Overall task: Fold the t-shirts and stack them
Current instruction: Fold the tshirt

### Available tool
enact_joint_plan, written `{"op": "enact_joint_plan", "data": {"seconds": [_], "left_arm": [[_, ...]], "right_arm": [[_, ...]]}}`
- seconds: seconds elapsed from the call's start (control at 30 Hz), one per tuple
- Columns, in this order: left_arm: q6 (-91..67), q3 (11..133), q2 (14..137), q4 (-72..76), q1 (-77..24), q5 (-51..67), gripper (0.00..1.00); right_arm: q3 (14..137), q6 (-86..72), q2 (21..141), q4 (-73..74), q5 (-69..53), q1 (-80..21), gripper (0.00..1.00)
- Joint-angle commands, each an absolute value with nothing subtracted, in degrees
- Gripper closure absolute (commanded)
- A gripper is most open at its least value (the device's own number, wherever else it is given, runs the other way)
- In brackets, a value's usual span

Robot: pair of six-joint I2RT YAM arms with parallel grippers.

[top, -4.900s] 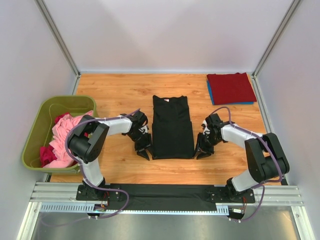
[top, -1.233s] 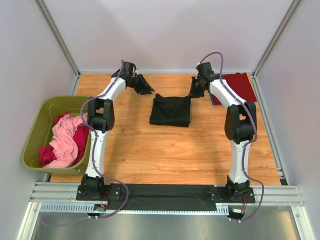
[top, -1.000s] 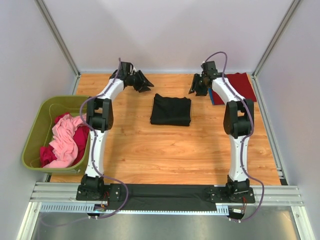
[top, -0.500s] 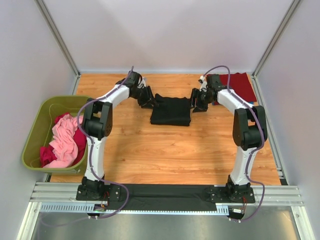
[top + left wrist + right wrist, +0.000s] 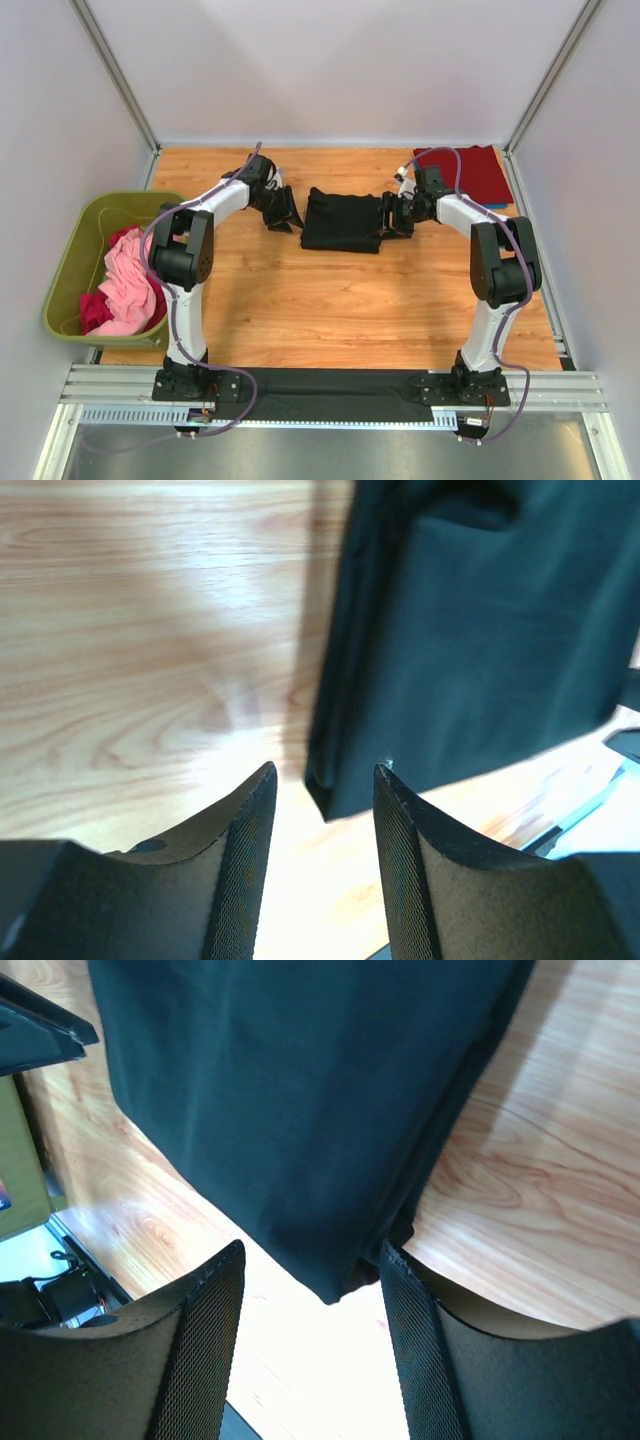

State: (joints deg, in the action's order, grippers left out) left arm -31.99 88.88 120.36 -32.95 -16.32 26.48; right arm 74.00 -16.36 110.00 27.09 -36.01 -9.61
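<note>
Left hand (image 5: 285, 219), right hand (image 5: 394, 217) both spread beside black t-shirt (image 5: 342, 220); arm partly hides red t-shirt (image 5: 482, 175).

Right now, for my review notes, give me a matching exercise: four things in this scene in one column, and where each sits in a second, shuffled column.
1. folded black cloth t-shirt
2. folded dark red cloth t-shirt
3. crumpled pink cloth shirt
4. olive-green plastic bin

A. far right corner of the wooden table
B. at the table's left edge
C. middle of the table
D. inside the bin

Pairs: 1-C, 2-A, 3-D, 4-B
</note>
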Motion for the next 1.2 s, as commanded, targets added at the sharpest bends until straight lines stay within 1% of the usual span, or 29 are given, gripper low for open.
{"op": "enact_joint_plan", "data": {"seconds": [0.0,0.13,0.33,0.4,0.47,0.5,0.53,0.6,0.63,0.7,0.73,0.77,0.8,1.0,1.1,1.13,1.17], "left_arm": [[-30.7,88.1,115.8,-29.3,-16.3,27.3,0.49],[-30.9,87.9,118.6,-28.4,-16.7,30.5,0.48],[-30.2,89.3,122.7,-29.8,-18.0,31.6,0.48],[-30.2,89.4,123.9,-29.5,-18.3,32.3,0.5],[-30.4,89.3,124.5,-29.4,-18.5,32.9,0.54],[-30.3,89.3,124.5,-29.5,-18.5,32.9,0.56],[-30.3,89.2,124.4,-29.6,-18.6,33.0,0.64],[-30.3,89.2,124.4,-30.1,-18.6,32.9,0.75],[-30.3,89.1,124.3,-30.2,-18.6,33.0,0.84],[-30.4,89.1,124.3,-31.2,-18.6,33.7,0.93],[-30.5,88.6,123.9,-31.5,-18.6,33.9,1.0],[-30.6,88.1,123.5,-31.6,-18.6,34.1,1.0],[-30.8,87.5,123.0,-32.2,-18.6,34.1,1.0],[-31.7,77.4,116.7,-32.3,-19.0,38.8,1.0],[-32.4,66.4,109.3,-33.1,-21.0,39.4,1.0],[-33.4,64.0,107.7,-32.4,-21.0,39.6,1.0],[-34.1,61.9,106.0,-31.6,-21.8,40.0,0.98]], "right_arm": [[72.9,-15.1,107.5,21.5,-39.2,-9.8,0.42],[73.1,-14.9,108.7,21.3,-39.6,-9.9,0.41],[73.4,-14.9,109.5,21.3,-38.3,-10.1,0.42],[73.4,-15.0,109.9,21.6,-37.9,-10.1,0.45],[73.4,-15.0,110.0,21.9,-37.6,-10.3,0.51],[73.3,-14.9,110.0,22.3,-37.6,-10.4,0.54],[73.1,-15.1,110.0,22.5,-37.5,-10.4,0.6],[72.6,-15.0,109.7,22.7,-36.9,-10.7,0.67],[72.4,-15.3,109.5,22.8,-36.5,-10.8,0.76],[71.6,-16.2,108.9,22.9,-35.9,-11.1,0.86],[71.1,-16.3,108.5,22.8,-35.9,-11.1,0.95],[70.7,-17.0,108.1,22.9,-35.4,-11.2,0.99],[69.4,-17.3,107.1,23.4,-34.9,-11.2,1.0],[62.4,-20.0,101.5,24.3,-34.5,-12.7,1.0],[55.6,-22.1,94.3,24.9,-32.8,-16.9,1.0],[54.0,-22.8,94.3,25.0,-32.8,-17.0,1.0],[52.3,-23.6,90.9,25.0,-32.3,-19.2,1.0]]}}
